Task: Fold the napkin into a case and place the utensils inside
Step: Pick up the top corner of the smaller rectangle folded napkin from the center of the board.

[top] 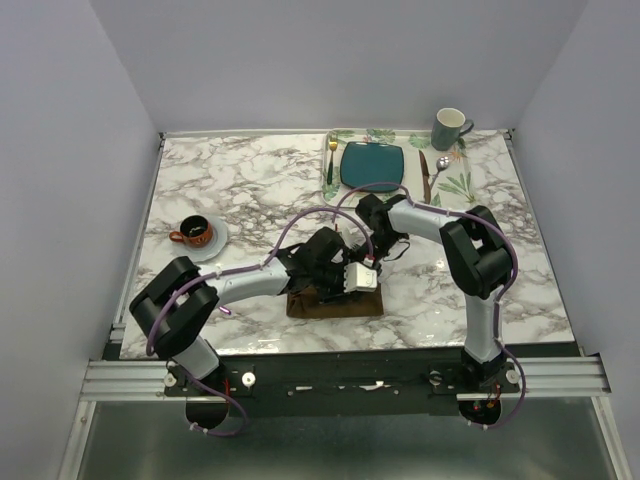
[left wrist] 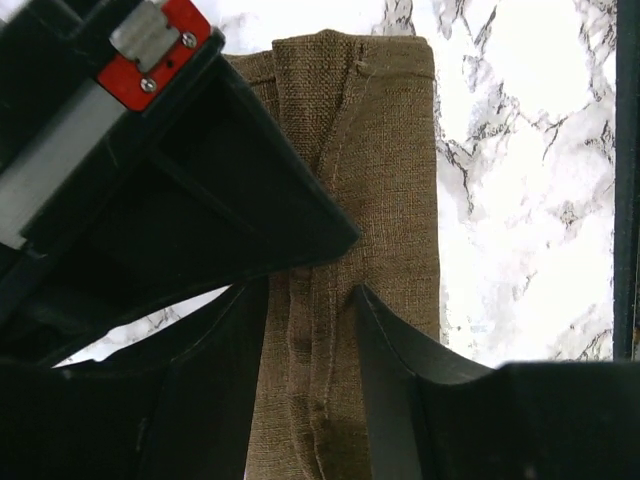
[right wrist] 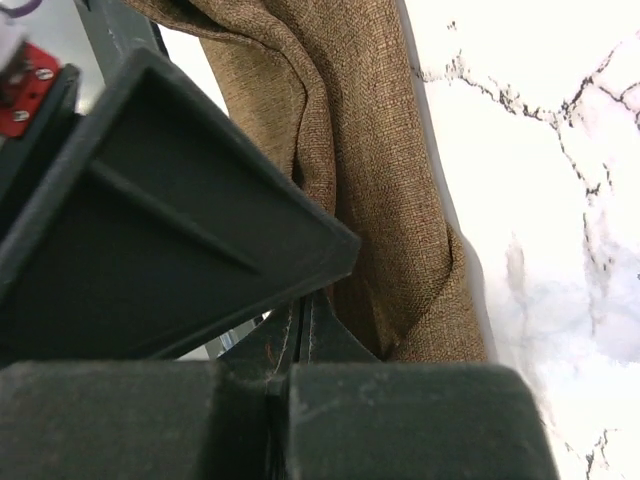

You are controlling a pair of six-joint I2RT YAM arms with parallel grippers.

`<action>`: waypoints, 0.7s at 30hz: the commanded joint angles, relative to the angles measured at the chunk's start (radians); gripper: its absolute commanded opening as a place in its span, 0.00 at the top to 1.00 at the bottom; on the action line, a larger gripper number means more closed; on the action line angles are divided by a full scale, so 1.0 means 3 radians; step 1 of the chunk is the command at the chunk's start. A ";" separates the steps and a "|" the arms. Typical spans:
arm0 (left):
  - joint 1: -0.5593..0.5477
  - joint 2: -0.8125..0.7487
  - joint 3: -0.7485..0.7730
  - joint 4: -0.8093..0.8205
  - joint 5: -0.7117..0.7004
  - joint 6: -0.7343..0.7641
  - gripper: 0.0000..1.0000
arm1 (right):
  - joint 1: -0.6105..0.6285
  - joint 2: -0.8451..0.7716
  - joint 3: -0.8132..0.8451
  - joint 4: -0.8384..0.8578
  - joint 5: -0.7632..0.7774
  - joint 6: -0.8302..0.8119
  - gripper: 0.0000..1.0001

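Marble table (top: 250, 180): one napkin (left wrist: 380, 150); right hand (right wrist: 306, 310) pinches it, left hand (left wrist: 308, 300) spread astride it.

1. Napkin (left wrist: 385, 180): coarse woven cloth, matt, its threads plain to see (a stitched hem runs down the fold).
2. Table (top: 250, 180): marble-look top, smooth and glossy, throwing back bright glare.
3. Left gripper (left wrist: 312, 300): matt black plastic, faintly grainy.
4. Plate (top: 372, 166): smooth teal glaze, glossy.
5. Mug (top: 449, 128): smooth grey-green glaze.
6. Rail (top: 340, 378): bare grooved metal, dull silver sheen.
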 commanded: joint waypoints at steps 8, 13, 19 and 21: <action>-0.0033 0.0136 0.0158 -0.0190 -0.0013 -0.0084 0.92 | -0.0088 -0.0085 -0.0026 0.0004 -0.0152 -0.0022 0.89; -0.0028 0.0110 0.0127 -0.0236 -0.0008 -0.0099 0.98 | -0.0220 -0.0146 0.0056 -0.0226 -0.0075 -0.0108 0.68; 0.0008 0.0156 0.0183 -0.0267 0.0017 -0.0130 0.98 | -0.0405 -0.0202 0.0051 -0.0482 -0.0100 -0.0297 0.44; 0.0023 0.0167 0.0199 -0.0262 0.0043 -0.0135 0.98 | -0.0410 -0.0238 0.0000 -0.0482 -0.0090 -0.0328 0.39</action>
